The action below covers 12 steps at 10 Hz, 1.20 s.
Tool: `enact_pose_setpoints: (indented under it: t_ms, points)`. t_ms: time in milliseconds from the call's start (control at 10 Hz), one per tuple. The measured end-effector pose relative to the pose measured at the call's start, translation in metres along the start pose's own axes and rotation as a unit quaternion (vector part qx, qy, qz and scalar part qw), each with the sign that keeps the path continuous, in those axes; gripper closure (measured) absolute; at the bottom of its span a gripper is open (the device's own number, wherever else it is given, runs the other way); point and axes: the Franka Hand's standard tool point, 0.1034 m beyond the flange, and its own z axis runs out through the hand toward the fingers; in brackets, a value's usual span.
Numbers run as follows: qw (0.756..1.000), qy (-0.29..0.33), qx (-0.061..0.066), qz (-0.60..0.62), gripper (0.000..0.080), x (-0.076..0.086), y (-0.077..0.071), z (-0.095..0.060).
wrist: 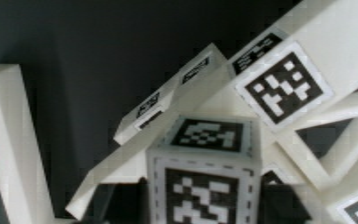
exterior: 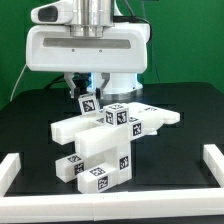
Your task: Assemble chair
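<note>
**Chair parts stacked under the arm, grip closed on a cube**

The chair stands near the middle of the black counter as a cluster of white blocks: flat slabs spreading to the exterior view's left and right at mid-height, a chunky base below, and tagged cubes on top. The arm hangs directly above it, and the pincer reaches down around the uppermost tagged cube. Its fingertips are in view, partly open, with that cube held between them. In the wrist view the chair fills the picture at very close range, slabs running diagonally, with a white border rail off to one side.

The risk, as I judge it, is the stack itself. The slabs look tilted rather than squarely seated, so a sideways push or a lift taken off-centre could lever a piece out of its joint and topple the upper cubes. A grip on so small a part could also slip.
</note>
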Motion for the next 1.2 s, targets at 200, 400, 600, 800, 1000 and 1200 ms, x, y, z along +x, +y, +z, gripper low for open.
enact_pose_setpoints:
  t_ms: [200, 400, 600, 800, 1000, 1200]
  points:
    - [1.000, 0.000, 0.000, 0.000, 0.0525, 0.000, 0.000, 0.000]
    - [1.000, 0.000, 0.000, 0.002, 0.0525, 0.000, 0.000, 0.000]
    - [0.999, -0.003, -0.003, 0.052, 0.0525, 0.004, 0.000, 0.001]
    - [0.990, 0.000, -0.009, 0.139, 0.0525, 0.011, -0.001, 0.002]
    - [0.967, 0.006, -0.009, 0.256, 0.0524, 0.014, -0.010, 0.002]
    - [0.932, 0.009, -0.005, 0.361, 0.0524, 0.017, -0.010, 0.002]
